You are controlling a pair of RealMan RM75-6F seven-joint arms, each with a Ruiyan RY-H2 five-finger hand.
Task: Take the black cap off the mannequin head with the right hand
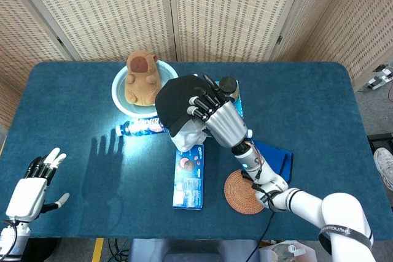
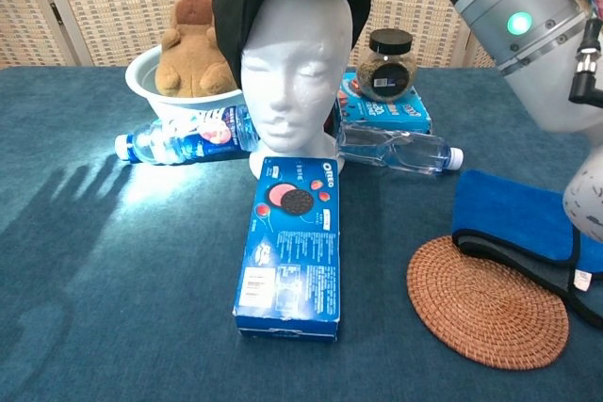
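**A:** Item one, black cap. Location?

**B:** On the mannequin head, but only partly. In the chest view the brim is lifted clear of the forehead and the whole face is bare; the fabric hangs down the crown and both sides of the head. Not off yet.

**A:** Item two, right robot hand. Condition?

**B:** Fingers closed on the cap's front edge, as seen from the head view. The grip itself is cropped out of the chest view, where only the forearm shows at the top right. Entered as holding the cap.

**A:** Item three, left robot hand?

**B:** Low at the left edge of the worktop, fingers spread, holding nothing. Well apart from everything in use.

**A:** Progress entry?

**B:** Judged: grasp made, cap peeled up from the face, roughly half done. Remaining: bring the cap clear of the back and sides of the head until nothing of it touches the foam.

**A:** Neighbouring stock?

**B:** Oreo box just in front of the head's base; plush toy in a white bowl behind left; water bottle lying beside the bowl; jar on a blue box behind right; woven coaster and blue cloth to the right.

**A:** Risk note?

**B:** Head is light foam by the look of it; it may tip if the cap drags.
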